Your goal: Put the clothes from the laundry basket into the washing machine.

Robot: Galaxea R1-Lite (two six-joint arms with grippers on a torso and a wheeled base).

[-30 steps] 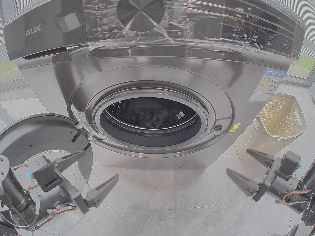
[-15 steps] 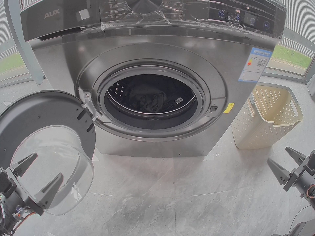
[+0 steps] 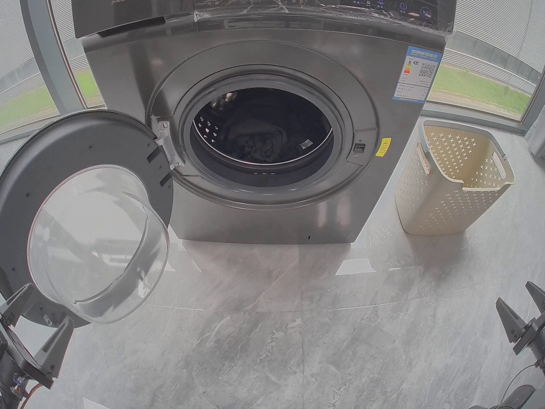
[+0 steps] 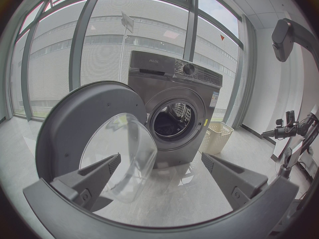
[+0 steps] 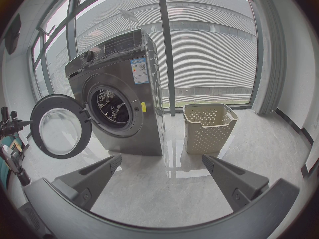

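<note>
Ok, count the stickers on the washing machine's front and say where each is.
2. A blue-and-white label at the front's upper right corner, and a small yellow sticker lower down, just right of the door latch. Any on the washing machine's back would be hidden.

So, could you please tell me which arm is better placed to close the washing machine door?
Probably the left: the left gripper, open, sits by the lower edge of the open door, while the right gripper is across the floor, nearer the laundry basket.
</note>
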